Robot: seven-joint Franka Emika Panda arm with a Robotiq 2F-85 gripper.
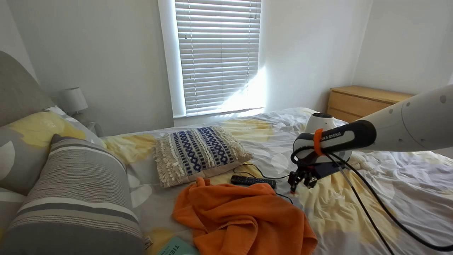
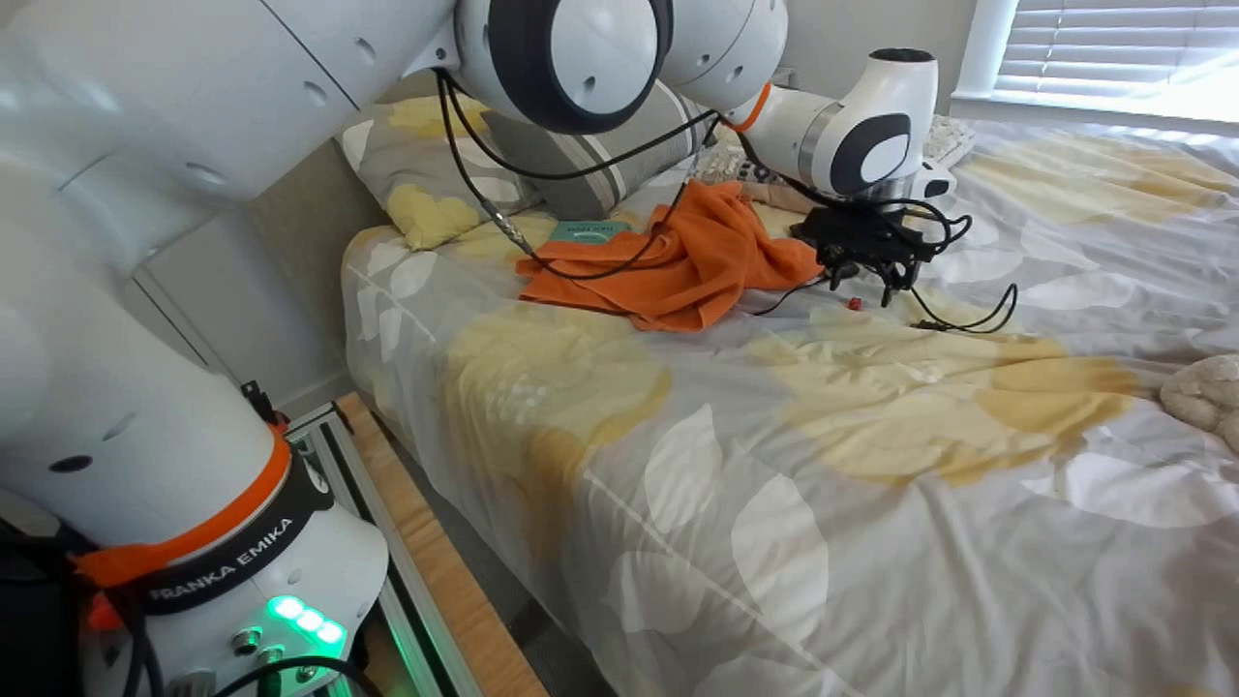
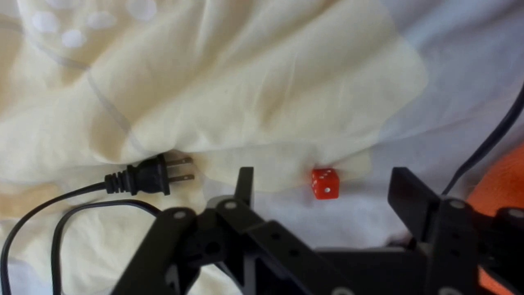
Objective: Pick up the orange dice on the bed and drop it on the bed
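Observation:
A small orange-red die point(image 3: 326, 184) with white dots lies on the patterned bed point(image 3: 286, 106). In the wrist view it shows in the gap between the fingertips, touching neither. My gripper point(image 3: 322, 174) is open and holds nothing. The die point(image 2: 855, 304) also shows in an exterior view, just below the fingertips of the gripper point(image 2: 863, 293) on the bed point(image 2: 619, 387). In an exterior view, only a small orange bit of the die point(image 1: 293, 192) shows beside the gripper point(image 1: 301, 185); the exact height of the fingertips above the bed cannot be told.
A black plug point(image 3: 149, 175) and its cord lie beside the die. An orange cloth point(image 1: 244, 216) lies close to the gripper, with a black remote point(image 1: 253, 181) behind it. A fringed cushion point(image 1: 201, 152), a striped pillow point(image 1: 78, 198) and a green book point(image 1: 178, 247) lie on the bed.

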